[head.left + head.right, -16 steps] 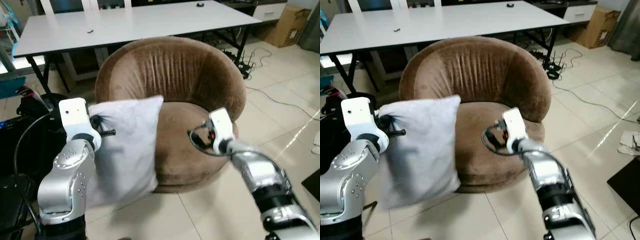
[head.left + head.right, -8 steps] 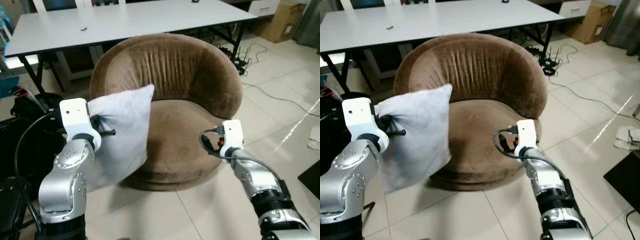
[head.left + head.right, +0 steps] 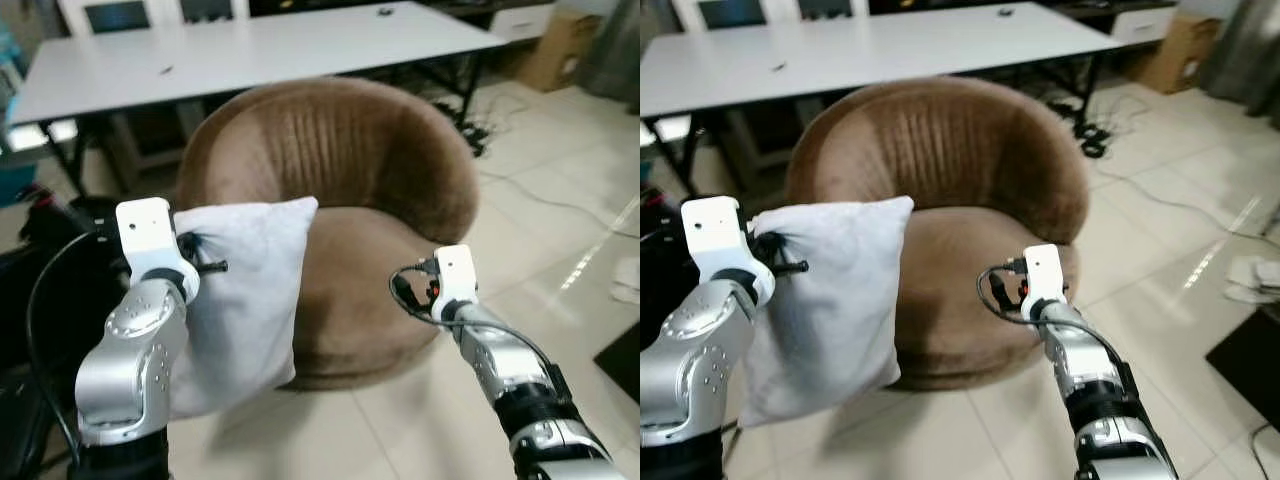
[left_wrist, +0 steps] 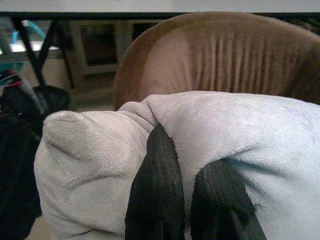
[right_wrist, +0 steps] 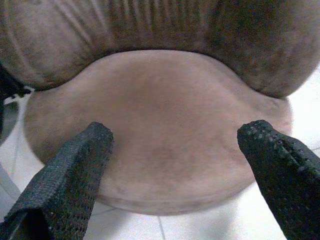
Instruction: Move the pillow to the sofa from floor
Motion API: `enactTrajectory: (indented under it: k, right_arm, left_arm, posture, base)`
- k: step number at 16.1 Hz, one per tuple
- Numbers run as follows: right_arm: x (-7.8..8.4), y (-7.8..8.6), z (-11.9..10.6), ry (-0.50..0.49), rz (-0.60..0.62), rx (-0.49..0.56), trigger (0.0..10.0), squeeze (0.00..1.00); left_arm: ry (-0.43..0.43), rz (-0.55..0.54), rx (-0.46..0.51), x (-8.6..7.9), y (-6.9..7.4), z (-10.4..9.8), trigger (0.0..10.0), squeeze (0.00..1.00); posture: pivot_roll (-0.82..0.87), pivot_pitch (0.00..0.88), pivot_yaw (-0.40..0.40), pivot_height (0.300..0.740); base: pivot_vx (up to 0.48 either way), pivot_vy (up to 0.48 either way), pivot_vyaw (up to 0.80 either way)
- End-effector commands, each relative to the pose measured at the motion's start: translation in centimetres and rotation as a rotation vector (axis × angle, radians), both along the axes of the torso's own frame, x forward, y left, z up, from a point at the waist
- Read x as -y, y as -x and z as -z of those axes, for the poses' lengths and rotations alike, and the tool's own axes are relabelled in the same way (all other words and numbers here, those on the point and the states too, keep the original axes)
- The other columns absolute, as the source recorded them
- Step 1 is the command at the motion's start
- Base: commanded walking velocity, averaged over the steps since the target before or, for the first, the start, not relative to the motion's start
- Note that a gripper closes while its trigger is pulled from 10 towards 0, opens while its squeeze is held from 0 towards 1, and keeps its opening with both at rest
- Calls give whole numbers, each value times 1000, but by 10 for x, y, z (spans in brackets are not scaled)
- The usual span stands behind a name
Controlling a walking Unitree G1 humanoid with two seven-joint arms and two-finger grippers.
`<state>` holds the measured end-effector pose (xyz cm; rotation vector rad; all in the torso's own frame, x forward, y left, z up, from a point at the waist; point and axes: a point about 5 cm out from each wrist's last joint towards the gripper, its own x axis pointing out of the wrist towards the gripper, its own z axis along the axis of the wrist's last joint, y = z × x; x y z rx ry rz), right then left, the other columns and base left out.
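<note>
The pillow hangs off the floor at the front left of the brown round sofa, pinched at one corner by the left hand. The right hand hovers spread wide over the seat cushion. With so small a pinch, the soft fabric could slip free and fall short of the seat.

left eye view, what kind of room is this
Probably a living room or a home workspace: a round brown sofa chair stands on a tiled floor, a long white table runs behind it, and a cardboard box sits in the far corner.
</note>
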<state>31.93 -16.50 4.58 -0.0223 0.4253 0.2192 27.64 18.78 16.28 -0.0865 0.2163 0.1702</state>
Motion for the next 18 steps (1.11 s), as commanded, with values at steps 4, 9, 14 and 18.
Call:
enactTrajectory:
  k: [4,9,14,18]
  right_arm:
    - [-1,1,1,19,-26,5,10000,0]
    - [-1,0,2,23,-37,2,10000,0]
    - [-1,-1,2,28,-41,2,10000,0]
    - [-1,0,3,33,-47,-1,10000,0]
  left_arm:
    - [-6,8,75,1,-3,-13,10000,0]
    - [3,-4,81,0,-2,-14,10000,0]
    - [-2,1,86,1,-3,-15,10000,0]
    - [-12,16,98,3,-4,-16,10000,0]
  posture:
    - [-35,0,27,740]
    - [-32,0,24,740]
    - [-33,0,27,740]
    - [-36,0,29,740]
  base:
    - [472,0,0]
    - [469,0,0]
    - [464,0,0]
    - [349,0,0]
